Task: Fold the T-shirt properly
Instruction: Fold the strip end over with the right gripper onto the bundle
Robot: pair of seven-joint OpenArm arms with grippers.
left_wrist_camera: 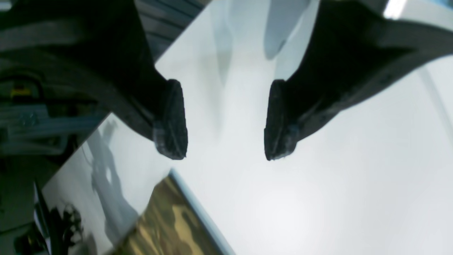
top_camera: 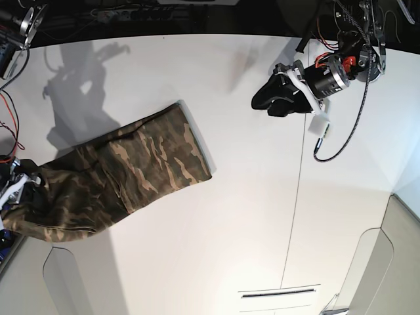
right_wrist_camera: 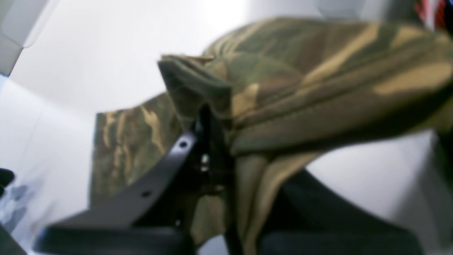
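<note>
The camouflage T-shirt (top_camera: pixel 131 174) lies with only its right part on the white table (top_camera: pixel 249 216), its left part held up in the air by my right gripper. My right gripper (top_camera: pixel 21 184) is at the shirt's left end. In the right wrist view it (right_wrist_camera: pixel 207 118) is shut on a fold of the shirt (right_wrist_camera: pixel 318 71), and the fabric drapes over its fingers. My left gripper (top_camera: pixel 268 100) is far to the right of the shirt, over bare table. In the left wrist view it (left_wrist_camera: pixel 223 156) is open and empty. A patch of camouflage print (left_wrist_camera: pixel 170 223) shows at the bottom of that view.
A seam (top_camera: pixel 296 210) runs down the table right of the middle. A small white block (top_camera: pixel 319 126) and a black cable (top_camera: pixel 344 141) hang from the left arm. Wires (top_camera: pixel 8 121) lie at the left edge. Rounded cut-outs (top_camera: pixel 374 262) mark the front corners.
</note>
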